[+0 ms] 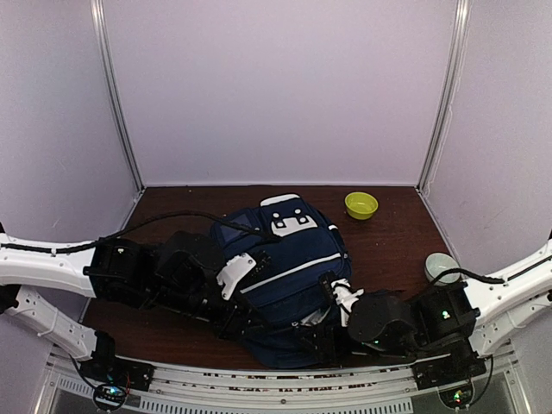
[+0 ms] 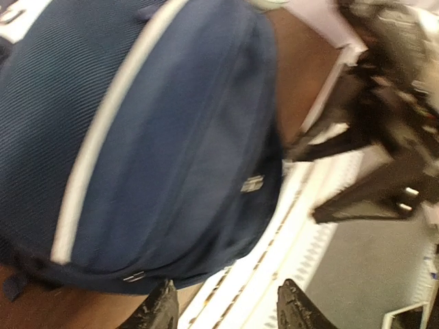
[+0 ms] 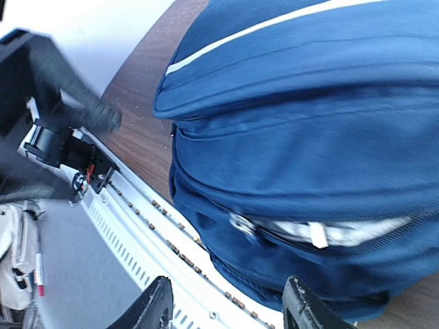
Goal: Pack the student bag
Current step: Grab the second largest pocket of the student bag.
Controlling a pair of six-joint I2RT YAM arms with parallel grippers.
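Left wrist view, student bag (image 2: 158,137) just beyond parted fingers (image 2: 159,312), ungripped

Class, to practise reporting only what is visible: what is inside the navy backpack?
In the right wrist view, a narrow gap in the student bag shows only a pale strip of lining. Any contents are hidden by the fabric.

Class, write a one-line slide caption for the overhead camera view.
Navy student bag lying on a brown table, yellow-green bowl behind it, white cup to its right.
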